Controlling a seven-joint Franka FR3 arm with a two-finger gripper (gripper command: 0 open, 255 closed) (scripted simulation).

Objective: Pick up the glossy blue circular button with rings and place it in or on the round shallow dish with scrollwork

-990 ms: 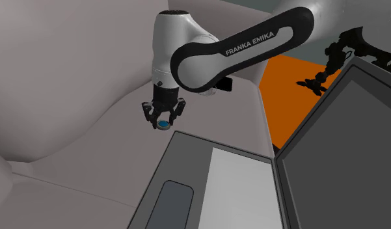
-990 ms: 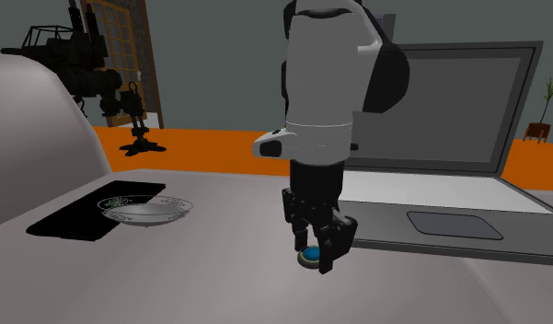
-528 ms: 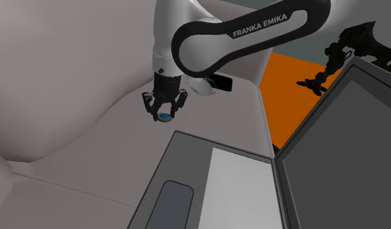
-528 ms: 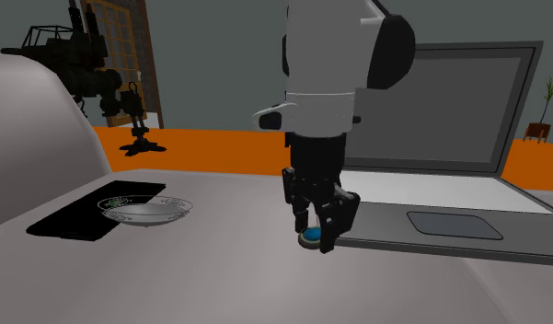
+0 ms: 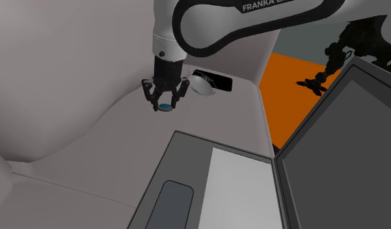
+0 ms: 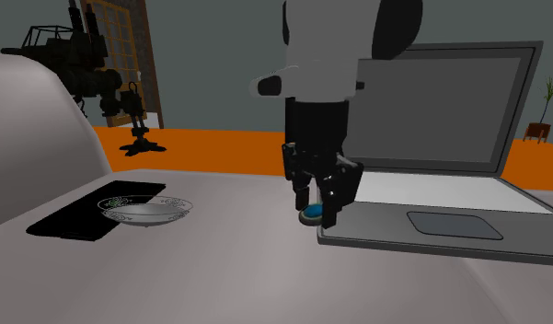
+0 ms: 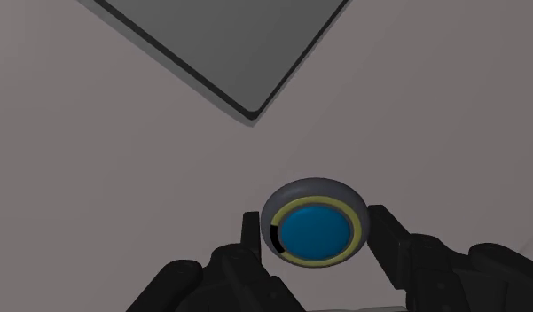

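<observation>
The blue round button (image 7: 316, 232), with a yellow ring and a grey rim, is clasped between my black fingers, lifted off the grey surface. In the shoulder view my gripper (image 5: 164, 106) holds the button (image 5: 164, 107) well above the surface, just left of the dish (image 5: 202, 84). In the second exterior view the gripper (image 6: 313, 214) carries the button (image 6: 311, 213) at that view's centre. The round shallow dish (image 6: 145, 212), pale with a scrollwork rim, rests partly on a black flat slab (image 6: 92, 211) at that view's left, apart from my gripper.
An open grey laptop (image 5: 216, 185) lies at the shoulder view's lower right, its screen (image 5: 347, 149) upright; its corner (image 7: 246, 111) shows beyond the button. A raised pale bulge (image 6: 35, 129) borders the surface. Orange floor (image 5: 293, 84) and a dark machine figure (image 6: 90, 74) lie beyond.
The arm has risen, lifting the clasped button higher off the surface and carrying it toward the dish in the shoulder view.
</observation>
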